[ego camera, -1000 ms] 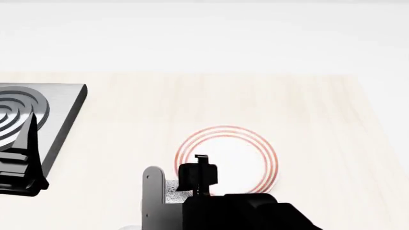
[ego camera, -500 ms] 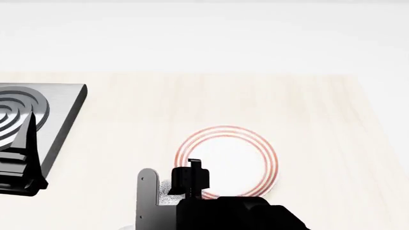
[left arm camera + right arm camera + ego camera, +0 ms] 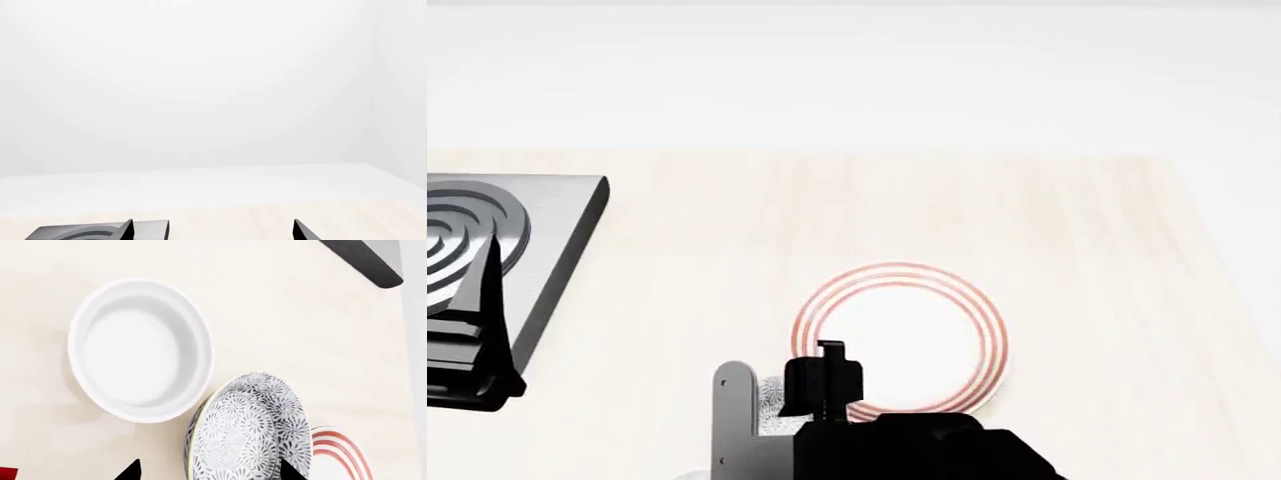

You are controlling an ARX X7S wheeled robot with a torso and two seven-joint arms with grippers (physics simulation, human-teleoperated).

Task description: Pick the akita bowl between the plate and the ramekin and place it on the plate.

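The plate [image 3: 901,330], white with red rings, lies on the pale wood table; a sliver of it [image 3: 340,455] shows in the right wrist view. The akita bowl [image 3: 250,432] sits between that plate and the plain white ramekin [image 3: 140,350], its speckled face turned to the camera and apparently tilted. My right gripper [image 3: 210,472] is open around it: one fingertip [image 3: 290,471] overlaps the bowl's edge, the other [image 3: 130,471] stands apart from it. From the head, only a speckled patch of the bowl [image 3: 774,392] shows beside my right gripper [image 3: 785,412]. My left gripper [image 3: 213,235] is open and empty.
A grey block with raised concentric rings [image 3: 521,225] sits at the table's left, under my left gripper [image 3: 467,340]; its corner [image 3: 363,260] shows past the ramekin. A small red patch [image 3: 5,474] sits at the right wrist view's corner. Bare wood lies beyond the plate.
My right gripper has shifted slightly toward the near left, still over the bowl. The left arm has barely moved.
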